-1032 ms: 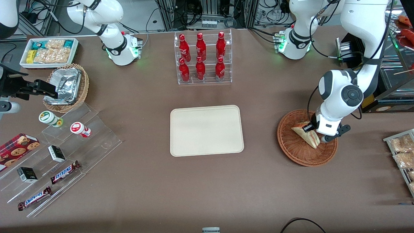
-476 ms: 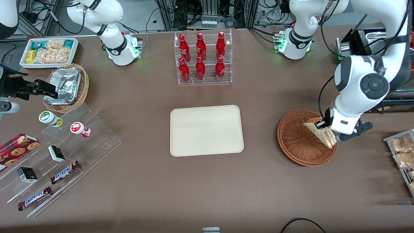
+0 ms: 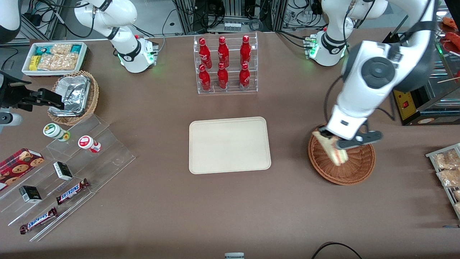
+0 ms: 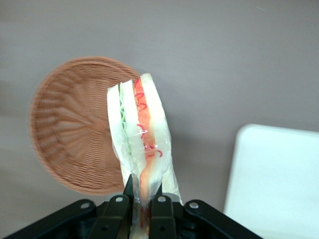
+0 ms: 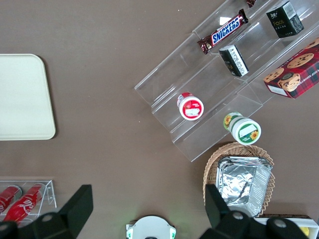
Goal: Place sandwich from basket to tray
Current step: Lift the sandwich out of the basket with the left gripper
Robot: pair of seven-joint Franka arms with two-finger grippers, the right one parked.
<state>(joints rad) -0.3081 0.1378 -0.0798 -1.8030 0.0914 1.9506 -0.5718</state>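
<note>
**Sandwich lifted and held above basket; carry to tray pending**

Step in hand: transfer. The left arm's gripper is pinched on the sandwich, a small triangular wedge of pale bread in clear wrap, its two black fingers pressed against the wedge's flat faces.

Location of item, taken from the basket: the round, shallow, reddish-brown woven wicker basket lies under the sandwich. The front view shows the wedge over the part of the basket's rim nearest the tray; the left wrist view shows it hanging clear of the weave, with bare table visible past it. Judged lifted, not resting.

Destination: the flat cream-beige rectangular tray with rounded corners sits well apart from the basket, toward the parked arm's end of the table. Nothing lies on it.

Next move, as judged: carry the wedge sideways from the basket to above the tray, lower it, then release. No obstacle shows on the table between basket and tray.

Item appearance: three pale bread slices on edge, a green filling layer and a red-orange layer between them; wrap glossy and creased. It is gripped at one end, and the free end hangs away from the gripper, slightly tilted.
</note>
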